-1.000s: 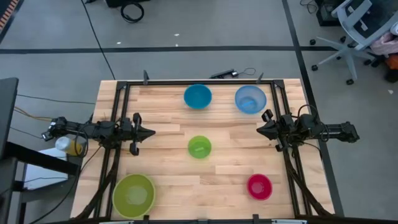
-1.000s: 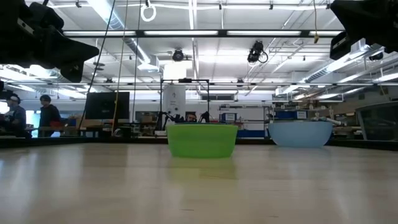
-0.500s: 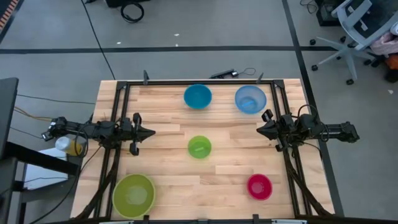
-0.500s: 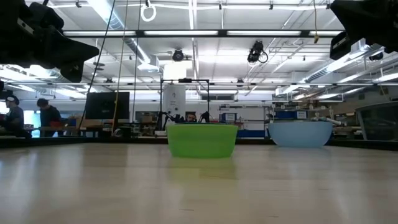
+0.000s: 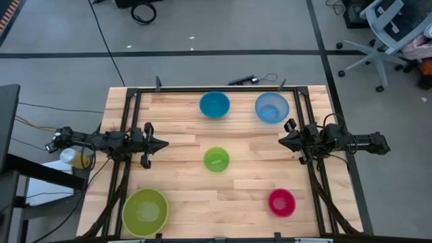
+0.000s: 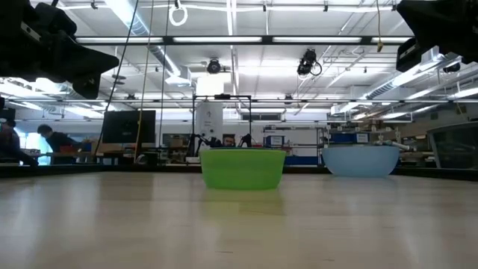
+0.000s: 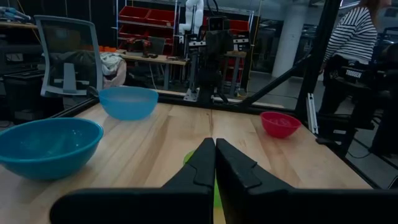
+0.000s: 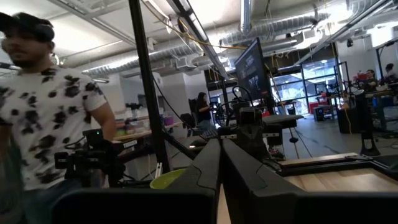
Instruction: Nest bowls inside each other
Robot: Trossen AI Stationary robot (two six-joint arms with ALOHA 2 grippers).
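Five bowls rest upright on their bases on the wooden table. The solid blue bowl (image 5: 214,104) and the translucent light blue bowl (image 5: 271,107) stand at the far edge. The small green bowl (image 5: 217,159) sits mid-table. The large yellow-green bowl (image 5: 144,211) is at the near left, the red-magenta bowl (image 5: 281,202) at the near right. My left gripper (image 5: 164,143) is shut at the left edge, pointing level at the green bowl. My right gripper (image 5: 281,141) is shut at the right edge. Both hold nothing.
A black metal frame (image 5: 209,89) runs along the table's far edge and both sides. People stand in the room beyond the table: one in a patterned shirt (image 8: 46,112) and one in a striped top (image 7: 351,37). Bare wood lies between the bowls.
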